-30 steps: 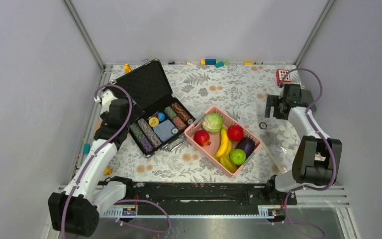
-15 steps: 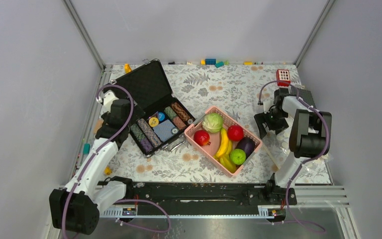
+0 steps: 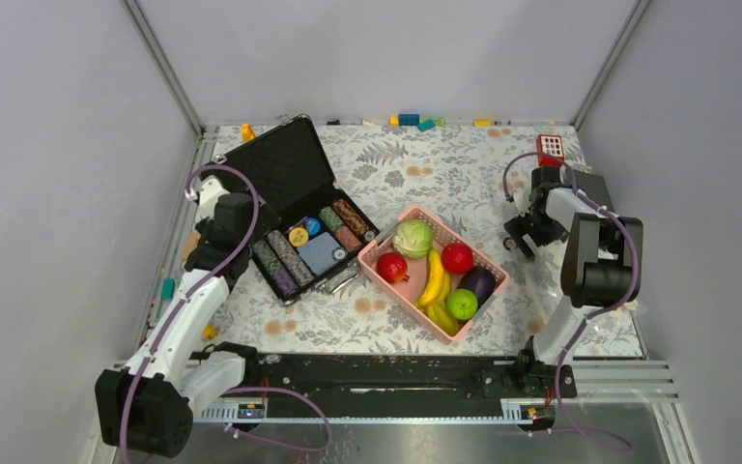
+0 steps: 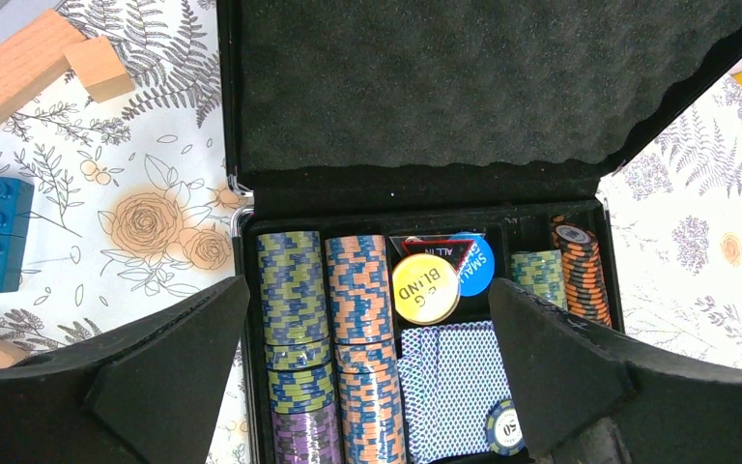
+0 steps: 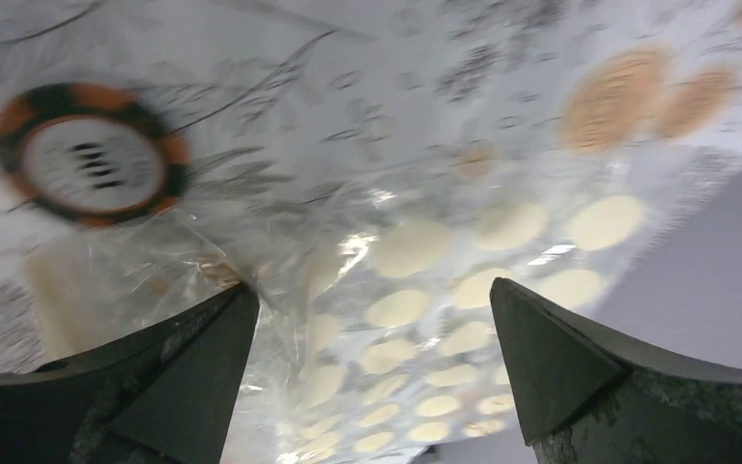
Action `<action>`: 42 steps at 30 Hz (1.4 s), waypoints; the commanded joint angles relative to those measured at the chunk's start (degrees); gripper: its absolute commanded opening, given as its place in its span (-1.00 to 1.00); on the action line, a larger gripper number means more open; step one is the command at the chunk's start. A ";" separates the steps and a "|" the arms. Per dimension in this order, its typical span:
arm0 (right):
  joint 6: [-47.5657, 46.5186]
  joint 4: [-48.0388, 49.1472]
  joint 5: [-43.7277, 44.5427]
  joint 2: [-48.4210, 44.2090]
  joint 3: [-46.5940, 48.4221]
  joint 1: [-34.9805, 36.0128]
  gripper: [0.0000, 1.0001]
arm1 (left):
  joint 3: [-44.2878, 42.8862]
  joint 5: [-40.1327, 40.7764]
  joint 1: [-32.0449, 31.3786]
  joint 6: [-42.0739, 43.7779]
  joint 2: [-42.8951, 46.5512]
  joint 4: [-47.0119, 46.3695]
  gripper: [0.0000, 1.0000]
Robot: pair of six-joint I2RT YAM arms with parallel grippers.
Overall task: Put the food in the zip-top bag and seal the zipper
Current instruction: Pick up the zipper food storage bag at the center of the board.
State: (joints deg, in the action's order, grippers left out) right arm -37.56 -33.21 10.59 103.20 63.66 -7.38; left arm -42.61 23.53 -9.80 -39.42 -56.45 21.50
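While the zip-top bag [image 5: 415, 251] lies right under the right gripper [image 5: 369, 290], its fingers are wide open, holding nothing. The food [image 3: 435, 271] sits in a pink basket [image 3: 379, 242] to the gripper's left. Grabbing the bag looks like the step now, so next it should pinch the bag's edge.

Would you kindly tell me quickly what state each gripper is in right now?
Left gripper: open, holding nothing, above the chip case.
Right gripper: open, holding nothing, over the clear bag.

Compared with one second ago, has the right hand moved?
Yes. The right hand has come toward the near edge, away from the red block and closer to the pink basket.
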 commanded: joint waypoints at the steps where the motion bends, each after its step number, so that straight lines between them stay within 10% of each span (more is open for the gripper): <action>1: -4.01 18.70 13.36 7.64 -1.94 0.03 0.99 | 0.30 2.60 0.22 0.52 2.13 -1.38 0.97; 9: -0.62 31.58 12.83 6.43 0.57 -0.26 0.99 | -0.31 4.20 0.23 0.22 2.45 -0.94 0.97; 21: 2.32 14.66 -16.98 -9.26 -0.12 -0.14 0.99 | -0.31 3.86 0.22 0.26 1.01 -1.54 0.97; 35: 8.16 1.66 -6.62 3.80 8.83 1.40 0.91 | 0.06 3.71 0.22 0.57 0.11 -2.33 0.97; 38: 7.93 1.11 -4.16 5.35 10.45 1.40 0.72 | -0.02 3.65 0.22 0.62 0.02 -2.22 0.97; 42: 7.67 -2.59 -4.63 7.42 13.88 1.31 -0.12 | 0.24 3.87 0.22 0.53 0.37 -2.16 0.98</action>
State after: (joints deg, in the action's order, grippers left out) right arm -30.09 -30.87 4.08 108.77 73.63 -6.33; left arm -42.61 26.39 -9.80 -39.42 -56.42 21.32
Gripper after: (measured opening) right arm 0.593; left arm 0.985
